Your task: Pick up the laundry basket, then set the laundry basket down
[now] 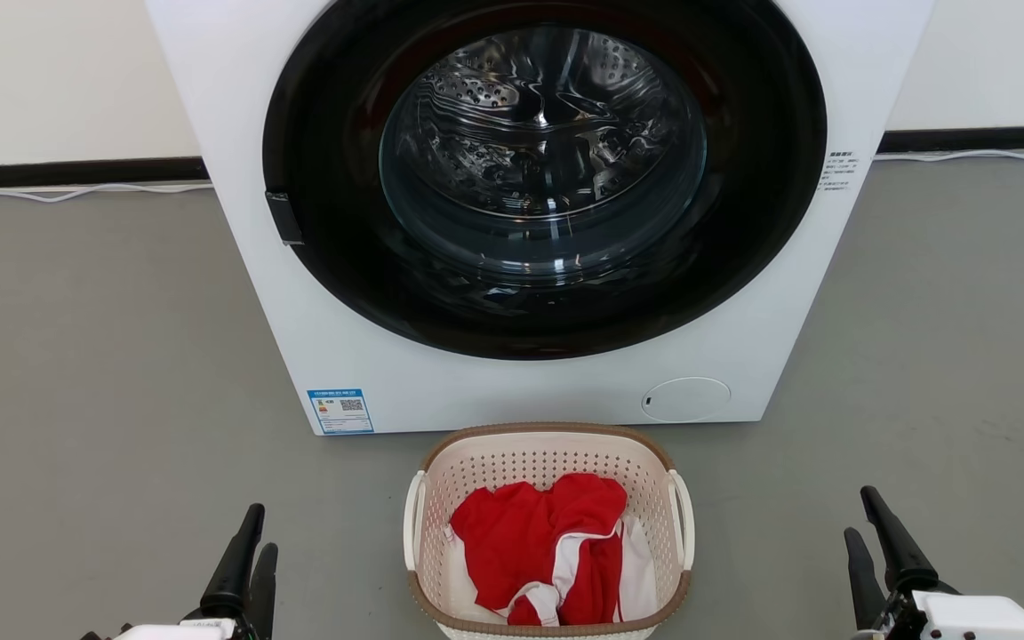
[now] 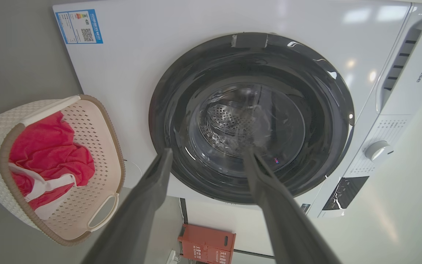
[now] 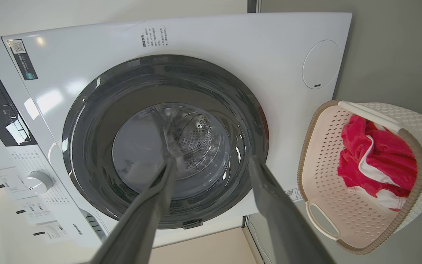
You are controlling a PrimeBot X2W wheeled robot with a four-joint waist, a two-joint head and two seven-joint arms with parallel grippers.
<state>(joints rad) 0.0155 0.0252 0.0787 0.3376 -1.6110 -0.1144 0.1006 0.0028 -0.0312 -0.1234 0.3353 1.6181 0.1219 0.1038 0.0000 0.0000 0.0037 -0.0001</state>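
Flanking laundry basket [image 1: 548, 462], left claw [image 1: 261, 529] wide, right claw [image 1: 859, 511] wide, well off its rim [image 1: 548, 429].

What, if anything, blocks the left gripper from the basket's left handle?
Probably nothing, so likely yes: the left gripper, jaws apart, sits beside the basket, with bare floor between it and the left handle. The clothes lie inside, off the handle.

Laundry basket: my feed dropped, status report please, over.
Left pincer, right pincer open, empty. Laundry basket on floor between them, red clothes inside, unlifted. Washing machine just behind.
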